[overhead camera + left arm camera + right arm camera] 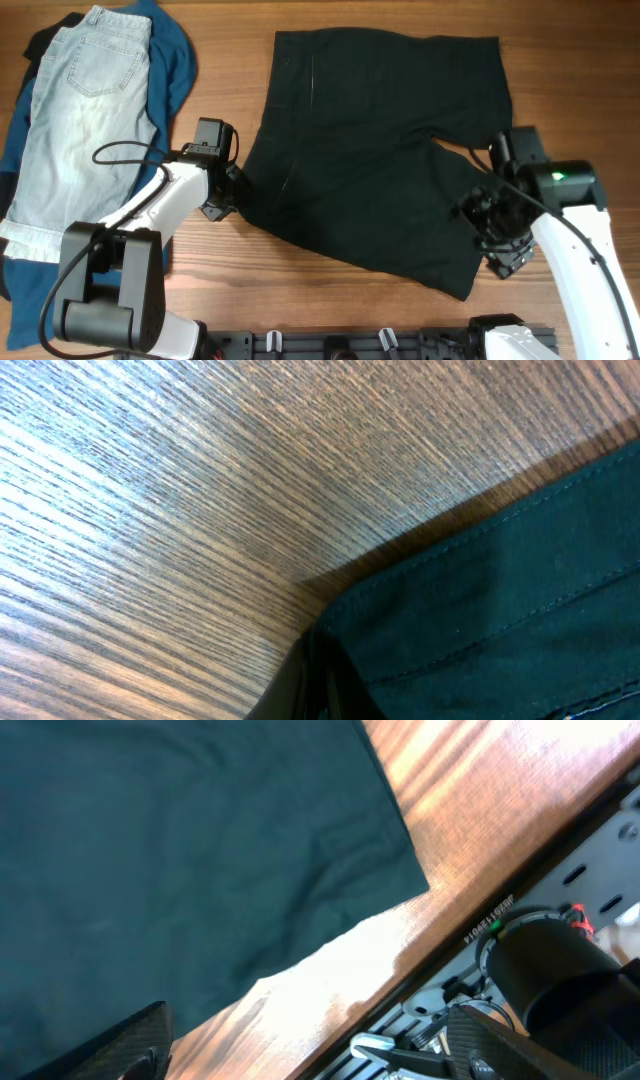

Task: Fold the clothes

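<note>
Pinching black shorts (370,150) at corner (stitched edge), left jaws clenched, right jaws released.

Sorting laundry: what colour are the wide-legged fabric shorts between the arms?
The soft-fabric shorts are plain black; clearest overhead.

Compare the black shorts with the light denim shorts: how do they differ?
The black shorts are plain black; the denim shorts are pale blue. The black shorts lie spread wide on the bare table; the denim shorts lie narrower, on a deep-blue garment at its left end. Both lie flat.
</note>
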Motion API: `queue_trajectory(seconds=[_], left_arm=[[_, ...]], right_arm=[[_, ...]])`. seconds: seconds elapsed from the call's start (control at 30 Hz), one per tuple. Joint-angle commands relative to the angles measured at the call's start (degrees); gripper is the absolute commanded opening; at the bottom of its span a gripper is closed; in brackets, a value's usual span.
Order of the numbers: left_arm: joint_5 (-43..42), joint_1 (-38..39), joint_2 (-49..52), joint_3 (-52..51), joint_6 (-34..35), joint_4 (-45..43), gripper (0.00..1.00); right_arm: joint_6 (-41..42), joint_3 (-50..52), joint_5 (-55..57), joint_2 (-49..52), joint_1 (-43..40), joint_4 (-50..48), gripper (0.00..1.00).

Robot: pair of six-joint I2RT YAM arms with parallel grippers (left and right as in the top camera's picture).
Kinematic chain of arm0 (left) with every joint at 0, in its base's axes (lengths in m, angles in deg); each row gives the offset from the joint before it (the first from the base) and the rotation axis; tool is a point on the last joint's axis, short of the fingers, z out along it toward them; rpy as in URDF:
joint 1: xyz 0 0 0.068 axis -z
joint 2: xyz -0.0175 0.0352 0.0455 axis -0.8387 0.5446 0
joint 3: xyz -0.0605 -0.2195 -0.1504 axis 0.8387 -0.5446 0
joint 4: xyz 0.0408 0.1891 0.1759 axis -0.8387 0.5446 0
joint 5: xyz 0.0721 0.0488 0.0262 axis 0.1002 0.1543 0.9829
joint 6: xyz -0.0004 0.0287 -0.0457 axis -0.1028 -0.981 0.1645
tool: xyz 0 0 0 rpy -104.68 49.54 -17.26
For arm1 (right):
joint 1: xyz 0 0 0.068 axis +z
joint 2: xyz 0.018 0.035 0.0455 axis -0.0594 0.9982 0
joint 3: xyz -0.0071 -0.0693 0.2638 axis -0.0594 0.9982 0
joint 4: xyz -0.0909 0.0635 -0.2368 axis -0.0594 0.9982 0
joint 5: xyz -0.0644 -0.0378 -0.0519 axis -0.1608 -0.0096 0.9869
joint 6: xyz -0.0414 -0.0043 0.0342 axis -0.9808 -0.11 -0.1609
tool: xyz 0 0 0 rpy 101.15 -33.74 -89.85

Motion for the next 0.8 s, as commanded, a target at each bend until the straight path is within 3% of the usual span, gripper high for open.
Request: queue_trajectory(seconds=[0.0, 0.1, 0.27, 0.6, 0.63, 0.7, 0.77], left_arm=[[0.1, 0.1, 0.6, -1.7, 0.2, -1.0, 0.04], [0.2, 0.1, 0.6, -1.7, 0.2, -1.0, 0.04], [0.2, 0.1, 0.6, -1.7, 0.2, -1.1, 0.04], [0.2, 0.1, 0.6, -1.7, 0.1, -1.2, 0.04], [0.2, 0.1, 0.6, -1.7, 0.1, -1.2, 0.04], [0.2, 0.1, 0.6, -1.7, 0.2, -1.3, 0.04], [0.2, 0.1, 0.6, -1.7, 0.2, -1.4, 0.04]], right_arm=[[7.5, 7.8, -4.8, -0.4, 0.0, -2.2, 0.83], [12.6, 14.8, -6.8, -0.4, 0.0, -5.4, 0.82], [13.9, 24.6, -9.6, -0.4, 0.0, -14.4, 0.81], [17.3, 31.8, -2.3, -0.4, 0.0, -27.8, 0.76], [17.3, 32.0, -1.8, -0.4, 0.0, -27.8, 0.73], [16.7, 32.4, -1.9, -0.2, 0.0, -27.8, 0.43], [16.3, 32.4, -1.8, 0.7, 0.0, -26.7, 0.33]])
